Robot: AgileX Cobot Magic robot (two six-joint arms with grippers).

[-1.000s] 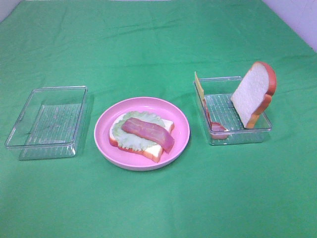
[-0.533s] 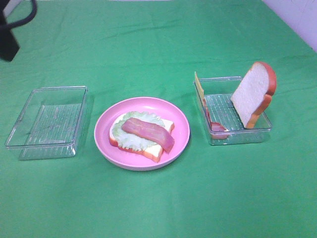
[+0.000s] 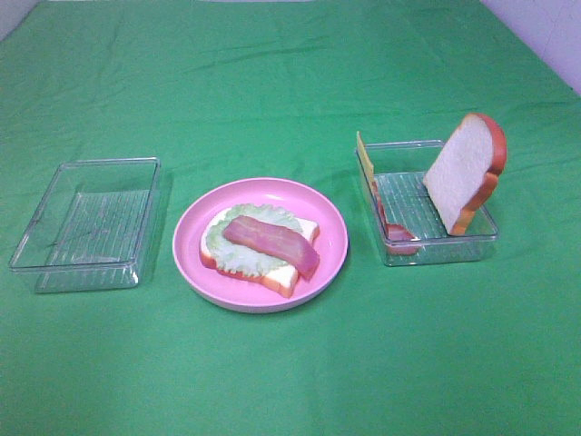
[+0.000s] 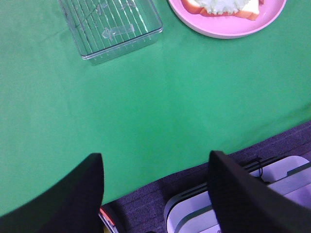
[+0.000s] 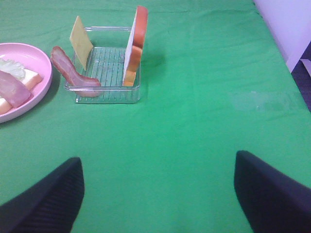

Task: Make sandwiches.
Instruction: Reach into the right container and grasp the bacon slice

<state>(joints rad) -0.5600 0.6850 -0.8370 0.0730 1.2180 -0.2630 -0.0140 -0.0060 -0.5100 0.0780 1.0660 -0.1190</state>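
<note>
Open-faced sandwich [image 3: 260,247] of bread, lettuce and bacon on pink plate [image 3: 334,218] at centre, bread slice [image 3: 465,173], cheese [image 3: 364,156] and bacon strip [image 3: 397,234] propped in right tray [image 3: 454,252], left tray [image 3: 91,272] beside plate, left gripper [image 4: 155,155] and right gripper [image 5: 158,158] both with jaws apart

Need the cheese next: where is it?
In the exterior high view the cheese slice stands at right, against the clear tray's left wall, beside a bacon strip.

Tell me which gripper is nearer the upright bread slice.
Right. The right gripper faces the bread slice across open cloth; the left gripper sits past the pink plate, by the empty tray.
</note>
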